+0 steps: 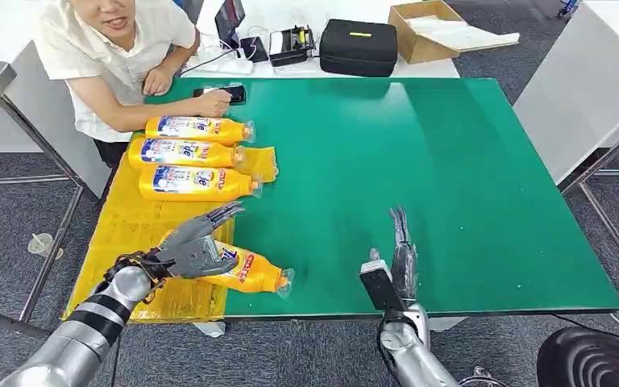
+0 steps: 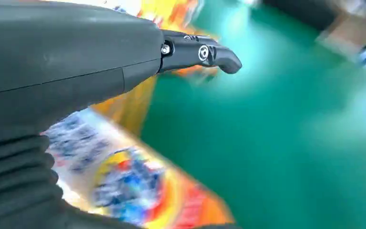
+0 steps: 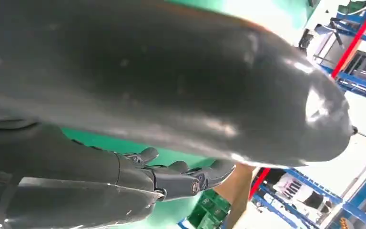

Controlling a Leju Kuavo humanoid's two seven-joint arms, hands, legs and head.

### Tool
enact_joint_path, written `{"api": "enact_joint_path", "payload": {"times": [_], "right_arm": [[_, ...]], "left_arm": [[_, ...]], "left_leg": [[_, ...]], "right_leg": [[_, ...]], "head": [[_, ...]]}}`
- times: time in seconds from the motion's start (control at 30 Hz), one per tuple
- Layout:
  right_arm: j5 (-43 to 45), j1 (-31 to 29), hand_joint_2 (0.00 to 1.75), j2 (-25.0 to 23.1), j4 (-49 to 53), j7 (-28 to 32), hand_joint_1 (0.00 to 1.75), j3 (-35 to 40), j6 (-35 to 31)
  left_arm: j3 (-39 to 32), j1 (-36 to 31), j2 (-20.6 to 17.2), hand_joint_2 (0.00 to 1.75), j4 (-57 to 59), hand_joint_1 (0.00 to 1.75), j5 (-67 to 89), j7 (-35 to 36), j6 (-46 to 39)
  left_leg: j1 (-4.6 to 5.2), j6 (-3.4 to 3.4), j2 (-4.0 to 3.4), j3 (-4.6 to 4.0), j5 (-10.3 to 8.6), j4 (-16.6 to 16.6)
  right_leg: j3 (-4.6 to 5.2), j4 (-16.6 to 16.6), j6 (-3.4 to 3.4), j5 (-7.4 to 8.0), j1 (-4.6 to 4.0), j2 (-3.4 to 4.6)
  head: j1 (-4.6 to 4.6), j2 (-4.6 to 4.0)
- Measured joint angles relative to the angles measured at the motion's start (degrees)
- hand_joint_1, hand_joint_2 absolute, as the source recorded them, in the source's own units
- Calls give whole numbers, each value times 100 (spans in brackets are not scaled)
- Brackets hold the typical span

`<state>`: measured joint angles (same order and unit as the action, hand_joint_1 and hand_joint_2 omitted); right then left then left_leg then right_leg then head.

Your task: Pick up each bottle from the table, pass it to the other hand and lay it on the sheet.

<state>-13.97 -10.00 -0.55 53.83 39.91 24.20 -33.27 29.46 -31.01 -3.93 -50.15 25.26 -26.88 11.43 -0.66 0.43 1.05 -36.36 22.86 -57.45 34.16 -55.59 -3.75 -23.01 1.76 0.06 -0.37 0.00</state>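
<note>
Three yellow bottles lie side by side on the yellow sheet at the table's left. A fourth yellow bottle lies near the front edge, its body on the sheet and its clear cap end out on the green mat. My left hand hovers just over this bottle with its fingers stretched out and apart, not gripping it. My right hand stands near the table's front edge, fingers straight and holding nothing.
A person sits at the far left corner with one hand on a dark phone. Behind the table are a black case, a cardboard box and cables. Metal table legs stand on both sides.
</note>
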Motion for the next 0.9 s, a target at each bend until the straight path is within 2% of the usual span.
{"api": "enact_joint_path", "payload": {"times": [0.23, 0.33, 0.5, 0.73, 0.9], "right_arm": [[-155, 272, 175, 2, 346, 0, 0, -313, -181], [-319, 411, 175, -22, 620, 0, 0, -583, -192], [-343, 594, 175, -15, 1080, 0, 0, -776, -194], [-232, 823, 175, -13, 1782, 7, 0, -817, -179], [-315, 947, 175, -33, 2315, 13, 0, -817, -138]], "left_arm": [[-109, 713, 162, 175, -1338, 0, 208, 201, -1177], [-188, 1070, 308, 175, -1813, 0, 459, 155, -1970], [-337, 1498, 527, 175, -2408, 0, 724, 153, -2820], [-494, 1788, 697, 175, -2838, 0, 940, 116, -3354], [-525, 2038, 817, 175, -3175, 0, 722, 57, -3385]], "left_leg": [[2, 0, -2, -10, 6, 0], [1, 0, -1, -11, 7, 0], [1, 0, -3, -13, 7, 0], [1, 0, -3, -13, 7, 0], [1, 0, -1, -15, 8, 0]], "right_leg": [[13, 1, -1, -2, 1, 1], [13, 1, -1, -3, 0, 0], [15, 2, -1, -3, 0, 0], [14, 2, -1, -2, 0, 1], [17, 2, -1, -4, 0, 0]], "head": [[0, 0], [0, 0], [0, 0], [0, 0], [0, 0]]}}
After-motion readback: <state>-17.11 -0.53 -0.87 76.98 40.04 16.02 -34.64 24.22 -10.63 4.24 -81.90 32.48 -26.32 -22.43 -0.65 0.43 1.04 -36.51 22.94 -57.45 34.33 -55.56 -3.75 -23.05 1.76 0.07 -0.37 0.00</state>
